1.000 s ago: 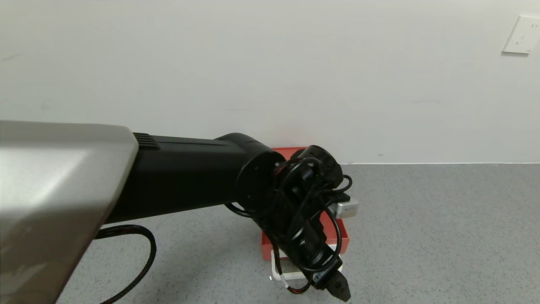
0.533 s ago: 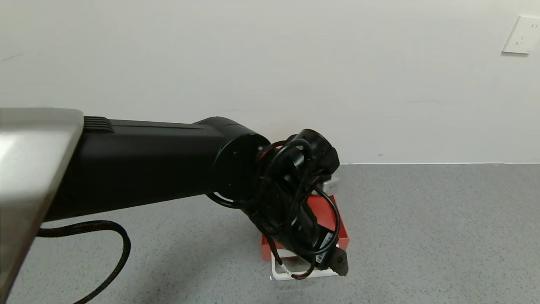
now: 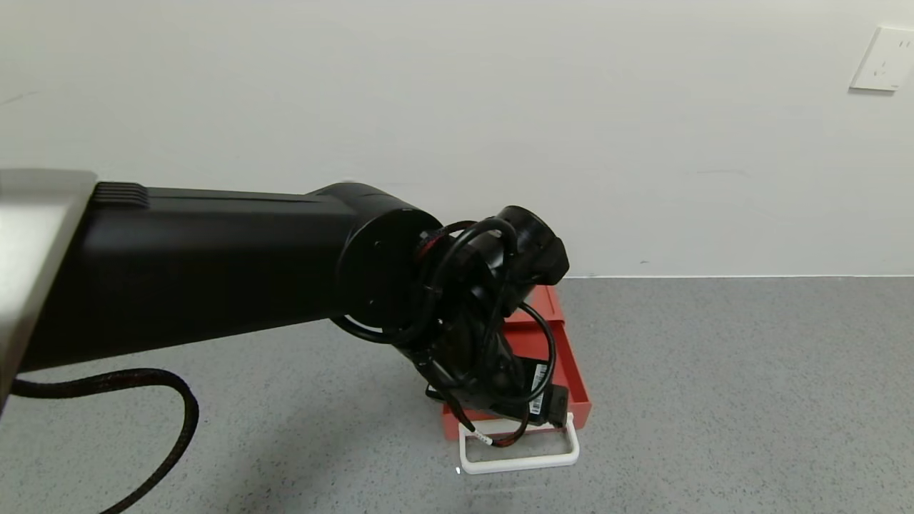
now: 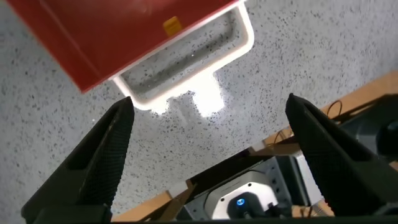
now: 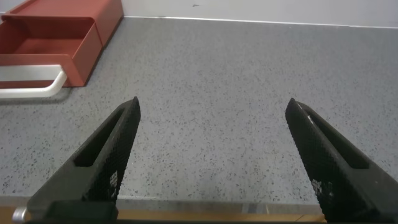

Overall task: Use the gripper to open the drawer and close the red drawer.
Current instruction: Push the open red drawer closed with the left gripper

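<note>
Grey floor (image 3: 714, 392): drawer (image 3: 571, 371) pulled out, left tool (image 4: 208, 155) spread above handle (image 3: 518, 453).

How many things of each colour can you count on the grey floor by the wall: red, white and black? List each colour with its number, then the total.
Red: 1, the drawer pulled out of its box.
White: 1, the loop handle on its front.
Black: 0, with the left tool open above the handle, and the right tool open off to the side.
Total: 2
</note>
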### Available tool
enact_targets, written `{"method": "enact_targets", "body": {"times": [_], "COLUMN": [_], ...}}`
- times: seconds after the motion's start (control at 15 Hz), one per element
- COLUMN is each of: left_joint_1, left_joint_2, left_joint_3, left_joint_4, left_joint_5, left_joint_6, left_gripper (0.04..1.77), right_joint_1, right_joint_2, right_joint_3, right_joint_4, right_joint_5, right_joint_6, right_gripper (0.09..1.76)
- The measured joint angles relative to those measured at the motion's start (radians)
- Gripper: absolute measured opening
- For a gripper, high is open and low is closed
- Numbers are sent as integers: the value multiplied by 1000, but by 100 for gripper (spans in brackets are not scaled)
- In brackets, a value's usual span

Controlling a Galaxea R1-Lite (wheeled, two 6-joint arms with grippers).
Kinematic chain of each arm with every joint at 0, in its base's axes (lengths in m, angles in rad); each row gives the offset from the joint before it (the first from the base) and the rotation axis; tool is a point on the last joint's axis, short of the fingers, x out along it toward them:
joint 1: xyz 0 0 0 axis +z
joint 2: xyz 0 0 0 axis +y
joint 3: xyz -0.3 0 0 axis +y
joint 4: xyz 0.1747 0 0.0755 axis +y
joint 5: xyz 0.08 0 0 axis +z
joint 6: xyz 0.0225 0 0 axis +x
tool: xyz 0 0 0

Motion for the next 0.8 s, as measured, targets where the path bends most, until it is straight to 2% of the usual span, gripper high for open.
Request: {"method": "enact_targets", "body": {"times": [0.33, 0.6, 0.8], "left_joint_1": [-1, -5, -8], "left_joint_2": [-1, 3, 14], "left_joint_3": [-8, -13, -22], "left_joint_4": [24, 37, 67], "left_joint_5": [82, 104, 109], "left_joint_6": [-142, -231, -242], "left_gripper": [175, 175, 175], "right_joint_1": [0, 0, 0], "right_joint_2": [0, 0, 0], "right_joint_3": [0, 0, 0], "right_joint_4": [0, 0, 0], "right_joint_5": [0, 0, 0], "right_joint_6": [0, 0, 0], "right_gripper": [171, 171, 171]}}
